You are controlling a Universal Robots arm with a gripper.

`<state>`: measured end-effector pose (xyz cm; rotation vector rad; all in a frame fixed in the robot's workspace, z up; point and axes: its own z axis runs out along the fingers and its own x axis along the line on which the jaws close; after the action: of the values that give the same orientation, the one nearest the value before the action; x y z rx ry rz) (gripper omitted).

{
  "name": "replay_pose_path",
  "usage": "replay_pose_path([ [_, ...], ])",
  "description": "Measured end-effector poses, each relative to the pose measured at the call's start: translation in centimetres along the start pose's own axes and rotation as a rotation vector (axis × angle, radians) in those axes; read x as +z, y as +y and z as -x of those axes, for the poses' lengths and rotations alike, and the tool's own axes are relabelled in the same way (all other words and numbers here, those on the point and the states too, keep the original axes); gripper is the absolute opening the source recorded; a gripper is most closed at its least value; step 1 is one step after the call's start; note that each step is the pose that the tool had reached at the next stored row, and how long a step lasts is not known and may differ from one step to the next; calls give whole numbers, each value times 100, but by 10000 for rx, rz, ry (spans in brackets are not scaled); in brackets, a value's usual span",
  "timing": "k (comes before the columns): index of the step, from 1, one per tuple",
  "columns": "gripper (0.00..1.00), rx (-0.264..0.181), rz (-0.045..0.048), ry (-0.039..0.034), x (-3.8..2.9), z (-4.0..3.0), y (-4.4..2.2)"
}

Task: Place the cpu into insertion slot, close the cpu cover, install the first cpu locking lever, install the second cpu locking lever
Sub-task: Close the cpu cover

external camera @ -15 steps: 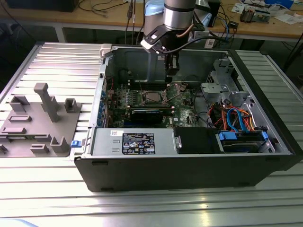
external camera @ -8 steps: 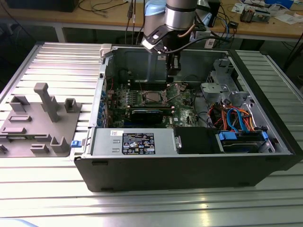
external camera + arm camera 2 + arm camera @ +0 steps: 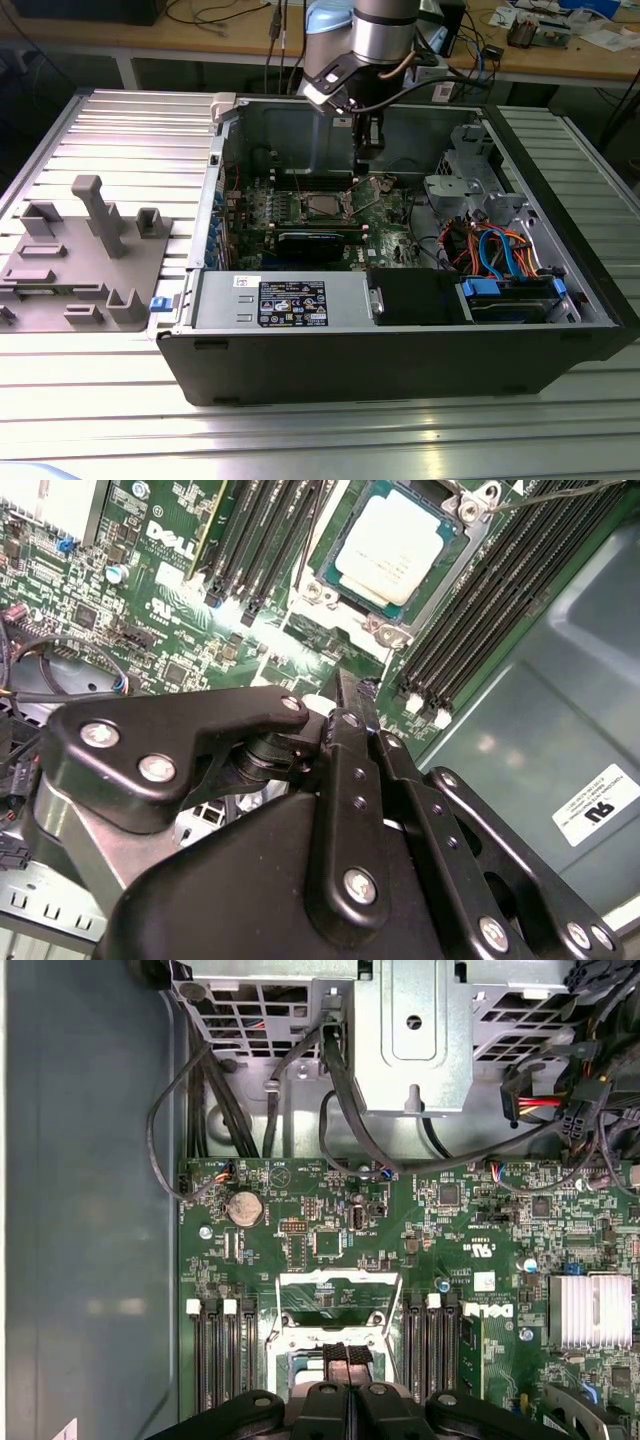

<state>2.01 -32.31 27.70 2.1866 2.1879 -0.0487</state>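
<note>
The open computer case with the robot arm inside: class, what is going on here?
A robot arm reaches into the open computer case, with its gripper low over the motherboard. The cpu is already seated there, its metal top uncovered. The cpu cover lies flipped open next to it. The jaws look shut, with nothing visible between them, right by the cover.

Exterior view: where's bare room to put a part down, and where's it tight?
Free: slatted table beyond the grey fixture, and the strip in front of the case. Crowded: inside the case, at the cables and on the motherboard under the tool.
</note>
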Motion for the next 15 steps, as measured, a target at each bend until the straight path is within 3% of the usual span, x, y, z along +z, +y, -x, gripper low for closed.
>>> replay_pose_path([
  [12, 11, 0, 0, 0, 1, 0, 48],
  [15, 11, -2, 0, 0, 3, -1, 203],
])
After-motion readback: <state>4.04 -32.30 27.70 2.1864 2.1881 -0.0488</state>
